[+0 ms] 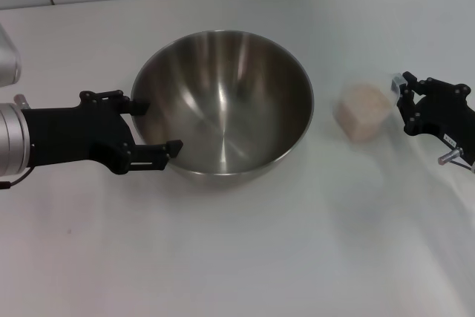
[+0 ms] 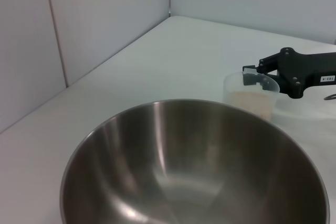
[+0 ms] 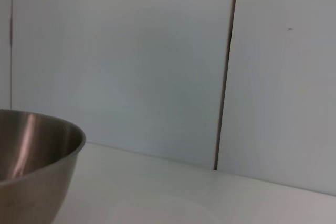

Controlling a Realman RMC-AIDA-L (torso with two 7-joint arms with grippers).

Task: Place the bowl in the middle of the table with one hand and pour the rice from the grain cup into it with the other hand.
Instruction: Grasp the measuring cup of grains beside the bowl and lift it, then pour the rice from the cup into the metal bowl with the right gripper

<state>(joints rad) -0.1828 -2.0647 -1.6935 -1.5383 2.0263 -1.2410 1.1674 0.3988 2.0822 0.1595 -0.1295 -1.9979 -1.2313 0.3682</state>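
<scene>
Left arm: silver ribbed cylinder at the wrist, w/ a matte black angular bracket running into the left gripper, small dark screws on its plates, thin flat black fingers. Right gripper: same black plate build w/ round screw heads, the grain cup's clear handle at the tip, a silver bolt sticking out underneath, and a small white label w/ dark print on its side.

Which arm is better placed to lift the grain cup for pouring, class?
The right. Its tool sits beside the grain cup, while the left tool is at the bowl rim, across the bowl from the cup.
</scene>
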